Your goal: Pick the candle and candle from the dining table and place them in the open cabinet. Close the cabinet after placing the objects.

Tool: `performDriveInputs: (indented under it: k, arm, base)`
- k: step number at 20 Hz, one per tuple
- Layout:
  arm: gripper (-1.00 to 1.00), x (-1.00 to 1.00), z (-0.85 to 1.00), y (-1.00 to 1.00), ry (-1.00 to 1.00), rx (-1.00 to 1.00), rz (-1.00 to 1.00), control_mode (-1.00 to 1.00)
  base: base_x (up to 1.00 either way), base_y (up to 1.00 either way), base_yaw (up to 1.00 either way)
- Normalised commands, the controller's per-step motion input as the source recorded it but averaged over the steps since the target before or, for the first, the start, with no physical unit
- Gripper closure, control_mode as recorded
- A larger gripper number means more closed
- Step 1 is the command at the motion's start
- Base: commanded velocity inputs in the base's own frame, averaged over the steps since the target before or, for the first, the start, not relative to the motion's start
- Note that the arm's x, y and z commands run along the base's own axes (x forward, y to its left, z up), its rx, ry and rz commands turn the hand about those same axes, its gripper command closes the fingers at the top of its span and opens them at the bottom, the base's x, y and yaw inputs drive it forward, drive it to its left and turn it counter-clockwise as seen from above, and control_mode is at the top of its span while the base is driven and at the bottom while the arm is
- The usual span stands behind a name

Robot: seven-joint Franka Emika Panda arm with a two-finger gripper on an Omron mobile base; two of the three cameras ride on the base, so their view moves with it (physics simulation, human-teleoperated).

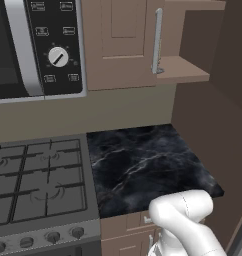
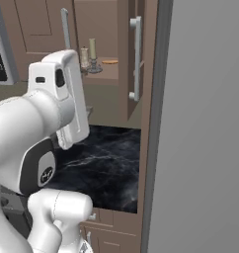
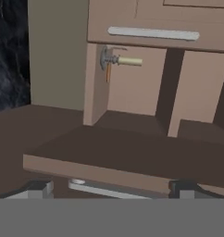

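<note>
Both candles stand on the shelf of the open cabinet point(image 2: 104, 69): the slim stick candle point(image 2: 92, 49) on its grey dish base, and the short stub point(image 2: 84, 57) just left of it. The rolled hand view shows the stick candle point(image 3: 125, 60) standing upright inside the cabinet point(image 3: 132, 92). My gripper point(image 3: 111, 187) is open, its fingertips point(image 3: 40, 187) wide apart and holding nothing. The edge of the swung-out cabinet door point(image 3: 109, 164) lies close in front of them, with a silver bar handle point(image 3: 102, 187) low between them. The black marble dining table point(image 1: 143, 160) is bare.
A black microwave point(image 1: 38, 45) hangs at the upper left over a grey gas stove point(image 1: 38, 175). The closed neighbouring cabinet door has a silver handle point(image 1: 157, 40). A tall grey panel point(image 2: 205, 123) walls off the right. A small orange thing point(image 2: 110, 62) lies on the shelf.
</note>
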Motion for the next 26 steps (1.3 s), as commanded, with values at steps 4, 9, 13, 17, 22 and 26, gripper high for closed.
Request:
performDriveInputs:
  k: [4, 9, 13, 17, 22, 26]
  arm:
    - [-1.0, -0.06, -0.04, -0.29, 0.0, 0.0, -0.01, -1.0]
    - [-1.0, -0.03, -0.1, -0.16, -0.06, 0.03, 0.0, -1.0]
    - [-1.0, 0.0, -0.06, -0.09, -0.01, 0.06, 0.0, -1.0]
    - [-1.0, 0.01, -0.1, 0.0, 0.0, 0.03, 0.0, -1.0]
    - [-1.0, 0.01, -0.02, -0.14, -0.01, 0.04, 0.0, -1.0]
    - [-1.0, 0.02, 0.0, -0.2, -0.03, 0.02, 0.0, -1.0]
  base:
    - [0.0, 0.0, 0.0]
    - [0.0, 0.0, 0.0]
    - [0.0, 0.0, 0.0]
    - [0.0, 0.0, 0.0]
    - [0.0, 0.0, 0.0]
    - [0.0, 0.0, 0.0]
